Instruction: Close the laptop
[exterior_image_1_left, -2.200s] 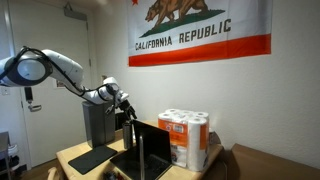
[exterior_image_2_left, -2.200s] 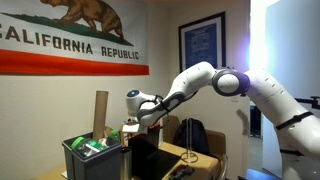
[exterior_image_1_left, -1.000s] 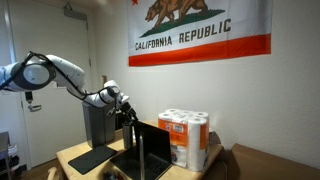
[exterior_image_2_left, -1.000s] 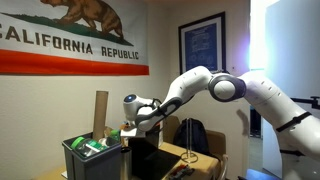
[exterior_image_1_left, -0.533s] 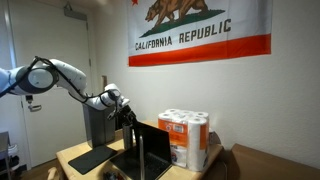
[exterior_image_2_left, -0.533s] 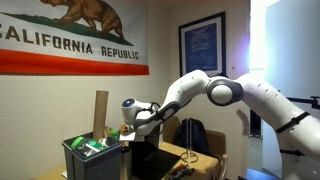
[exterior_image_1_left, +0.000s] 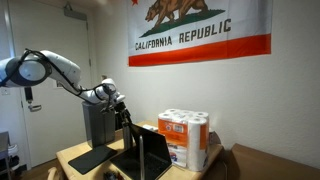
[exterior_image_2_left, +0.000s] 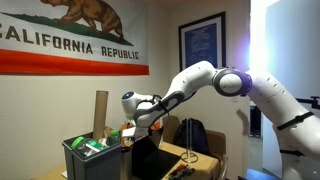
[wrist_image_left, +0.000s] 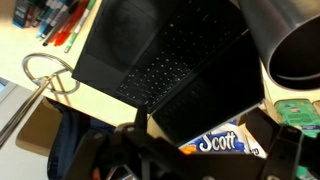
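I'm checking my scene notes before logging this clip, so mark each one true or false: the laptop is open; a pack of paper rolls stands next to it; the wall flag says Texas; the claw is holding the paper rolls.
1. The laptop is open, with its screen standing up from the base. True.
2. A pack of paper rolls stands beside the laptop. True.
3. The flag on the wall reads "Texas". False: it reads "California Republic" and shows a bear.
4. The claw is holding the pack of paper rolls. False: it is up by the top edge of the laptop's screen, apart from the pack.
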